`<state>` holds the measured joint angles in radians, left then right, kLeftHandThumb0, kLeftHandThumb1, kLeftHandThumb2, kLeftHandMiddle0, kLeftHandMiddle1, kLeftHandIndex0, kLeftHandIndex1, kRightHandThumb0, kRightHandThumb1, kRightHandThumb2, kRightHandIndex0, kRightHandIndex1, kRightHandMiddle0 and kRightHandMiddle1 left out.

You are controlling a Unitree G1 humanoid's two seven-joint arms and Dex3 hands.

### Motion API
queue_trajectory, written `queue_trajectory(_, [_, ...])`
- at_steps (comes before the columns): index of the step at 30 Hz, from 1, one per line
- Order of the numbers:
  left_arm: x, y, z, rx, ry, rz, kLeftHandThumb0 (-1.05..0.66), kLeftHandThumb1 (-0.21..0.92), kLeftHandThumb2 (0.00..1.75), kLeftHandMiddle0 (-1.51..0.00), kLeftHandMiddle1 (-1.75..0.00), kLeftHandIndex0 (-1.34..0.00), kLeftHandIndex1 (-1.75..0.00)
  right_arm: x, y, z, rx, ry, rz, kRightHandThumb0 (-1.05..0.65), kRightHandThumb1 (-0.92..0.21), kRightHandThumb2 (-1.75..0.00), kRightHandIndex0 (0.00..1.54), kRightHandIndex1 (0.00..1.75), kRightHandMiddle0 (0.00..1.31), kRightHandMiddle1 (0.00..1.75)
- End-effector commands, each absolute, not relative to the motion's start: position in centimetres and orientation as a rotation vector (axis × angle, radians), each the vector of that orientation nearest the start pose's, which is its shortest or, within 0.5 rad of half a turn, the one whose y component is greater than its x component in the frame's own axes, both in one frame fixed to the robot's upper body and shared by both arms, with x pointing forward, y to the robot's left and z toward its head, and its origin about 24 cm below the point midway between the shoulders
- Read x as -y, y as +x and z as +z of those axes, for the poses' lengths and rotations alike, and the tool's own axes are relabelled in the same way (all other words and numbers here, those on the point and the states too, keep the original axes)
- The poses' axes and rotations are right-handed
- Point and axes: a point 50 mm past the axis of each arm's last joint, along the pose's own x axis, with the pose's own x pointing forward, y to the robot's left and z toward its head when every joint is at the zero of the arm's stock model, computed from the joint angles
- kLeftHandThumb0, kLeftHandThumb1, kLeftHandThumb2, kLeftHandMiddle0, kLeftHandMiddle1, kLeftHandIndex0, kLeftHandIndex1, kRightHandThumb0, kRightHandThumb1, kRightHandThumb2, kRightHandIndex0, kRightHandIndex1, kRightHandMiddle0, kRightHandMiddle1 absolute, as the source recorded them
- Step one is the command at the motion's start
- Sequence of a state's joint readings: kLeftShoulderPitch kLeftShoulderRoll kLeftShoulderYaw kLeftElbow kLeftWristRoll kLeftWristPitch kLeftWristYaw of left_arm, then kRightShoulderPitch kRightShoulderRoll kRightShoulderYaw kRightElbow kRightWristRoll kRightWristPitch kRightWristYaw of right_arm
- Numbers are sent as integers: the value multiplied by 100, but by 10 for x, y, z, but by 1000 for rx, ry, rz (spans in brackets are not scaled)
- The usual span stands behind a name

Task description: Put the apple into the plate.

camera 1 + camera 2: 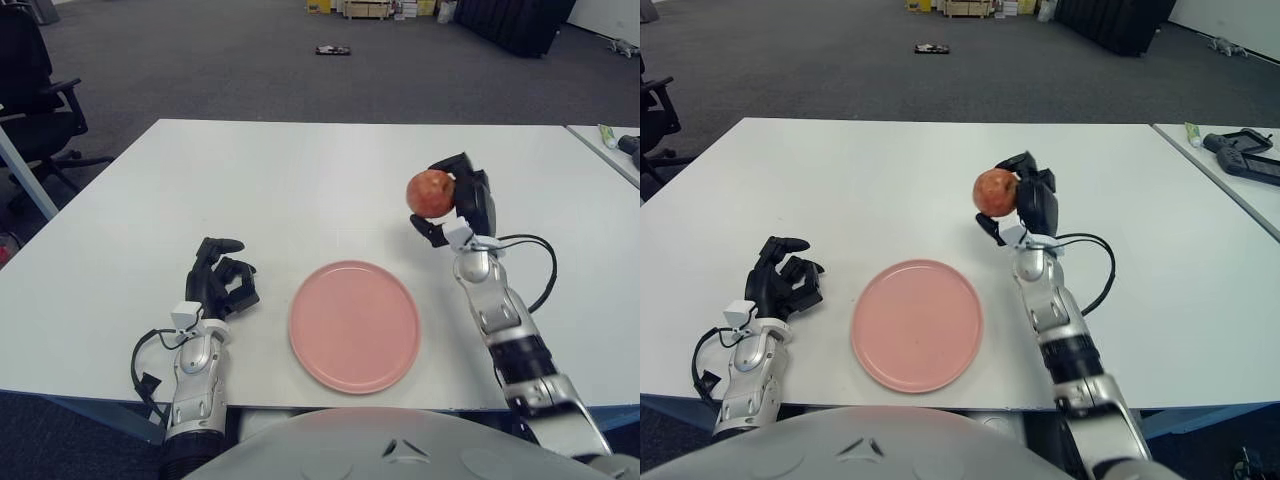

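Above the table (300, 180), right hand (462, 205) gripping apple (430, 192) — fingertips partly hidden, plate (354, 325) apart

Office or lab-type room: wide grey carpet floor (250, 70), large white worktop (300, 190), black swivel office chair (35, 95) at its left. A second white table (1230, 165) stands at right with small gear on it. Boxes and dark bulky items (515, 20) line the far wall.
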<state>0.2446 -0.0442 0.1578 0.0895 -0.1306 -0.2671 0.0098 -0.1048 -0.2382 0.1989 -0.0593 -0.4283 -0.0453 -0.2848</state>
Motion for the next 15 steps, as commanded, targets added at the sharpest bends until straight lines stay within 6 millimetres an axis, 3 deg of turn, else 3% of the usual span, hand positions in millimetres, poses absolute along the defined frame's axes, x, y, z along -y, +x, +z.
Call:
queue_trajectory(1, [-195,191,-10,-72,-131,279,-1,24,143,-66,-175,-44,-175,134,259,102,403,-603,21,-1,5,-175,89,175,66,175])
queue_trajectory(7, [-194,193,-11,-75,-131,272,-1,21,146,-68,-175,-46,-175,116,241,92,456,-587,223,-1,6,-175,89,175,66,175])
queue_trajectory(15, [-193,194,-11,-77,-150,273,-1,21,146,-69,-175,-46,-175,101,232,84,452,-585,425,-1,6,-175,89,175,66,175])
